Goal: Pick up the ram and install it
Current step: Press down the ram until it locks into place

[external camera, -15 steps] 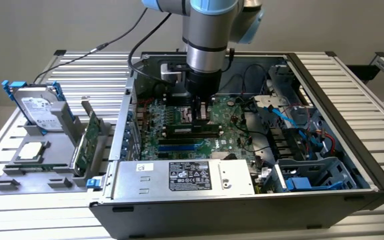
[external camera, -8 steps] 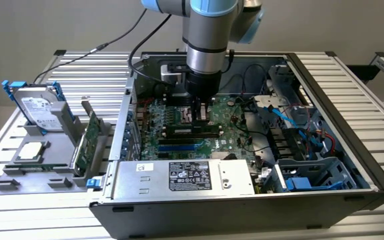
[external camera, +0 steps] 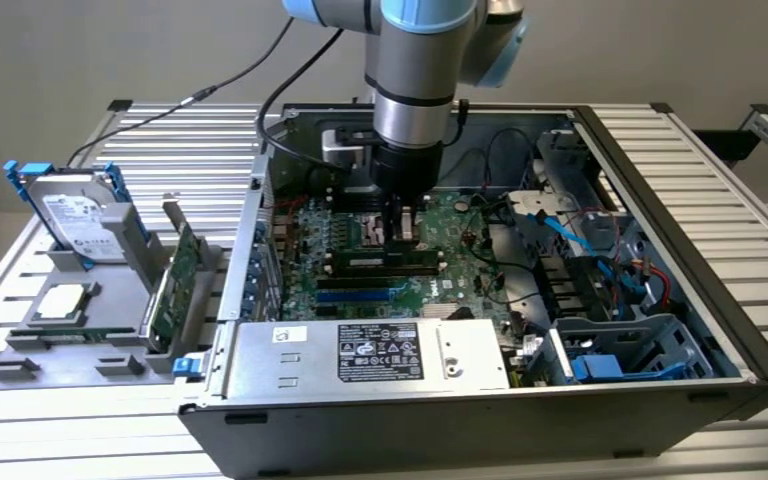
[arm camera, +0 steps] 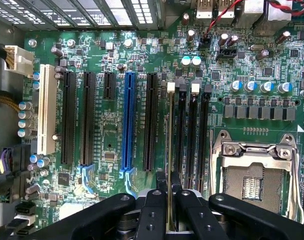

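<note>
My gripper is shut on the ram, which I see edge-on as a thin strip held between the black fingers. The ram runs in line with the first of the black memory slots, its far end by a white latch. I cannot tell whether it is seated in the slot. In the exterior view the gripper hangs straight down inside the open computer case, over the motherboard, with the ram just beneath it.
The open CPU socket lies beside the memory slots, and a blue expansion slot on the other side. A power supply fills the case front, cables and a drive cage the exterior view's right. Outside, a fixture holds a hard drive and a green card.
</note>
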